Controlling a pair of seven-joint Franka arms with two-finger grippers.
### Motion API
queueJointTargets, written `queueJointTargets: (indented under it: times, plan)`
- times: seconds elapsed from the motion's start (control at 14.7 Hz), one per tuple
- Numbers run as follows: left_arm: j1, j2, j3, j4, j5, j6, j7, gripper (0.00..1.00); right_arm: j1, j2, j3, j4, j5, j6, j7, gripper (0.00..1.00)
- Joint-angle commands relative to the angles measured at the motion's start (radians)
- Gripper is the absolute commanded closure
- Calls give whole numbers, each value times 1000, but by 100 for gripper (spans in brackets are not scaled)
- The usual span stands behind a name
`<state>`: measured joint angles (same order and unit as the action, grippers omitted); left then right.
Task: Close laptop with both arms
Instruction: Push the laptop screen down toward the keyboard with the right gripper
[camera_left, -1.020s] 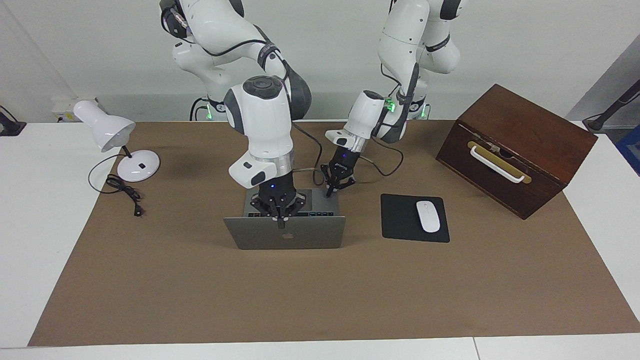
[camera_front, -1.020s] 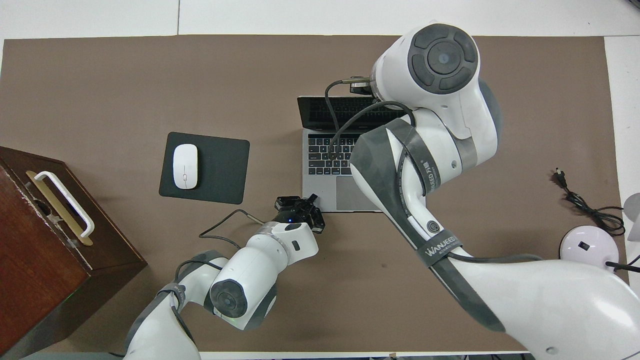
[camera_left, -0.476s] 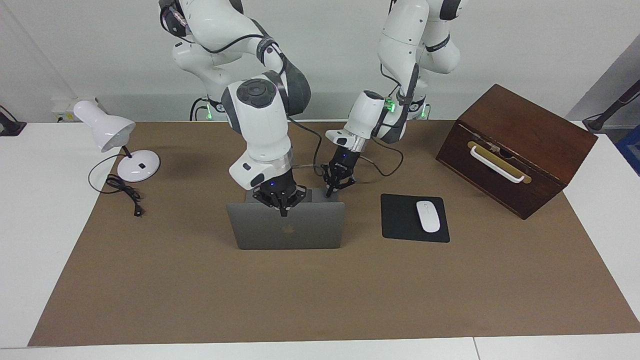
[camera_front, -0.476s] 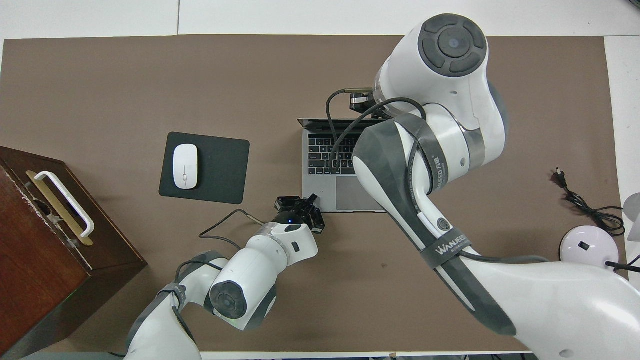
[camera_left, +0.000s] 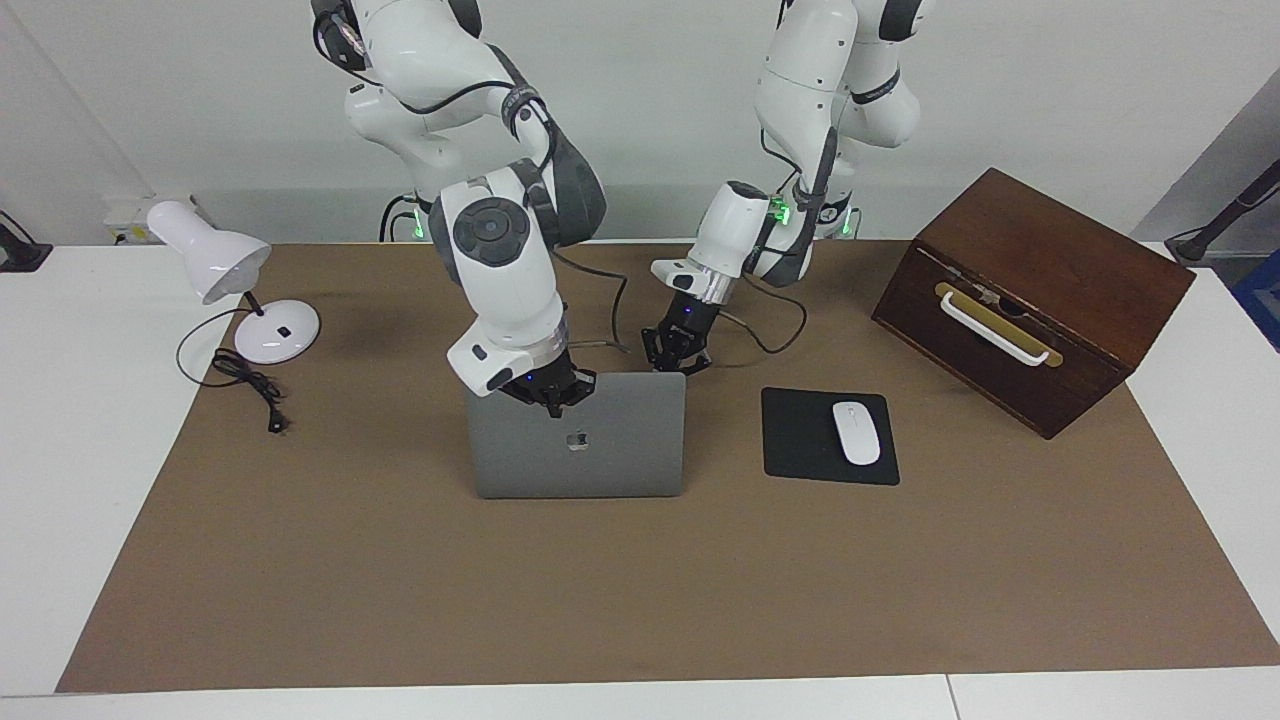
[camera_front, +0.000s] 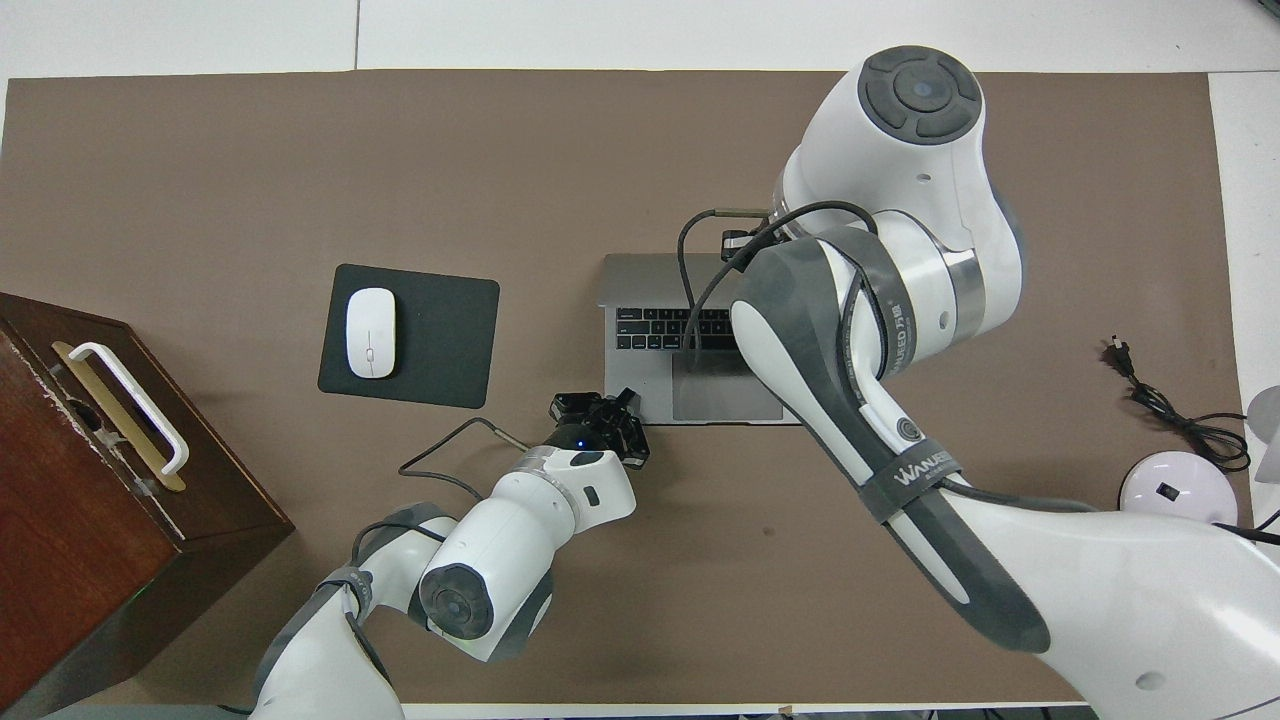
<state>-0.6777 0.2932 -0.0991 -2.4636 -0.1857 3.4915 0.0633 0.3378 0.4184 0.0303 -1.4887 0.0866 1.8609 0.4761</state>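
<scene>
While the laptop (camera_left: 577, 440) lies half-shut, the right gripper (camera_left: 549, 393) presses its lid's edge, fingers closed.

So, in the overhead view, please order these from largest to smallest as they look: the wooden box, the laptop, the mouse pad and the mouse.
1. wooden box, though the frame's edge cuts it off
2. laptop, partly hidden by the right arm
3. mouse pad
4. mouse, lying on the pad

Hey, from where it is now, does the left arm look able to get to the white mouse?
Probably yes. The left claw sits by the laptop's corner, and only bare mat lies between it and the mouse on its black pad; the right claw is busy on the lid.
</scene>
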Motion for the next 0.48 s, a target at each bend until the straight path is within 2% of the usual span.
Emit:
queueJointTargets:
  times: [0.0,0.2,0.41]
  plan:
    - [-11,93,21,-48,-15,-16,32,100,-28,-90,11,-152,38,-6,-34,100]
    - [-9,92,21,-63,-15,-17,43,100,-29,-131,11,-258,39,33,-57,100]
    - [-9,92,21,-64,-15,-19,44,100,-26,-132,11,-283,39,55,-59,100]
